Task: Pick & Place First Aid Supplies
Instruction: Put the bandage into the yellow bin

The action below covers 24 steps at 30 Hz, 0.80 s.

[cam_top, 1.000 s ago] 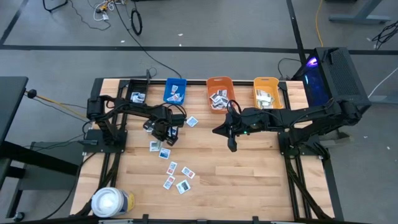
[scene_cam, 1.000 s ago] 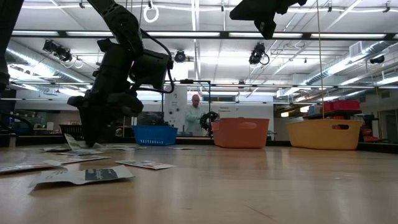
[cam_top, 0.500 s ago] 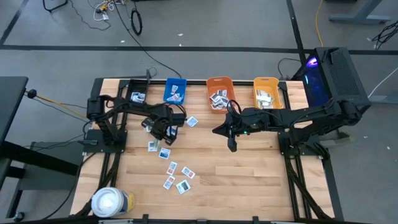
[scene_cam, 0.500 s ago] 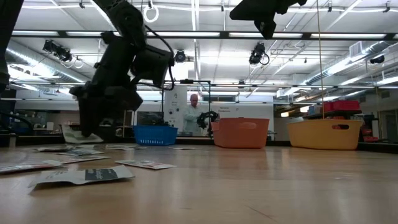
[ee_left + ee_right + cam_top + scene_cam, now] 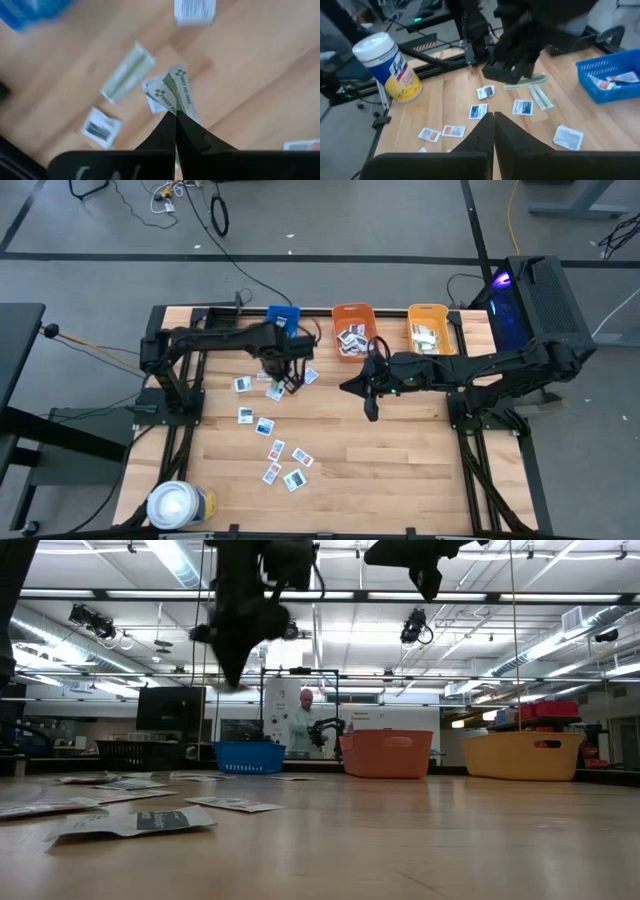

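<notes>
Progress: partly sorted. The blue bin (image 5: pixel 282 320), orange bin (image 5: pixel 353 331) and yellow bin (image 5: pixel 429 328) along the table's far edge each already hold some packets. Still loose on the table (image 5: pixel 400 460): a cluster of packets near the front (image 5: pixel 284 463), a pair mid-left (image 5: pixel 254 420), one further left (image 5: pixel 241 384), and one near the blue bin (image 5: pixel 309 376). More than half a dozen remain, so sorting is well short of finished.

Left gripper (image 5: pixel 175 114): jaws pinched together on a green-printed first aid packet (image 5: pixel 175 92), seen clearly in the left wrist view. In the high view the left gripper (image 5: pixel 281 368) sits just in front of the blue bin; in the low view it hangs well above the table. A pale greenish strip (image 5: pixel 127 72) and another small packet (image 5: pixel 101 127) lie on the wood beneath it.

Right gripper (image 5: pixel 494 116): fingers closed, nothing between them, waiting raised over mid-table in front of the orange bin.

Change from a second ago: the left arm was low over the mid-left packets, fingertips at the table; it has since lifted and swung toward the blue bin. The right arm has not moved. Which bin the held packet belongs in is probably the yellow one, though the print is too blurred to confirm.
</notes>
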{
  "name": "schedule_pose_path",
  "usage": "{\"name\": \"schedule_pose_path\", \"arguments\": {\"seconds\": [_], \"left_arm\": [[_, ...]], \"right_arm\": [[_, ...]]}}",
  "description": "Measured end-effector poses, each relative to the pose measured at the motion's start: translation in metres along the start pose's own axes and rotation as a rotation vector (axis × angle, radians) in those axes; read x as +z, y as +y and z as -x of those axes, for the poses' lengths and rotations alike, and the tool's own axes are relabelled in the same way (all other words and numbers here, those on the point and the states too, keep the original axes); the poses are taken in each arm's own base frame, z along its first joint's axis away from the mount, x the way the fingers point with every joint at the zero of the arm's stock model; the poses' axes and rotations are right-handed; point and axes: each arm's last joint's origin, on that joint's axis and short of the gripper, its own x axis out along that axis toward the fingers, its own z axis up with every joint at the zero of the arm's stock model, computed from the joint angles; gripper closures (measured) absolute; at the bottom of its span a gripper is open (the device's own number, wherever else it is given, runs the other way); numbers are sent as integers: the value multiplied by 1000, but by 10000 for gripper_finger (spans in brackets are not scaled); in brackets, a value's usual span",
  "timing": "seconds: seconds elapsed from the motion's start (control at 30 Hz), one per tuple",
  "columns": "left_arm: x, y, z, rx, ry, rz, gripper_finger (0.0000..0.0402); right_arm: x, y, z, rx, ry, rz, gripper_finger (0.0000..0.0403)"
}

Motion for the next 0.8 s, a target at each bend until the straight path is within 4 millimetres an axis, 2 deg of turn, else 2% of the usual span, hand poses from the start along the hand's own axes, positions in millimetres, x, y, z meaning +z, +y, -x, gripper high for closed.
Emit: {"name": "schedule_pose_path", "arguments": {"seconds": [0.27,0.5,0.67,0.8], "left_arm": [[28,2,76,-45,-284,-42,399],[44,16,145,-104,-565,-45,399],[50,28,184,-181,-740,-46,399],[53,31,204,-228,-849,-68,399]], "right_arm": [[10,-1,13,-71,-96,31,389],[29,-1,29,-179,-282,85,389],[40,0,36,-191,-398,49,389],[46,3,39,-155,-465,43,389]]}}
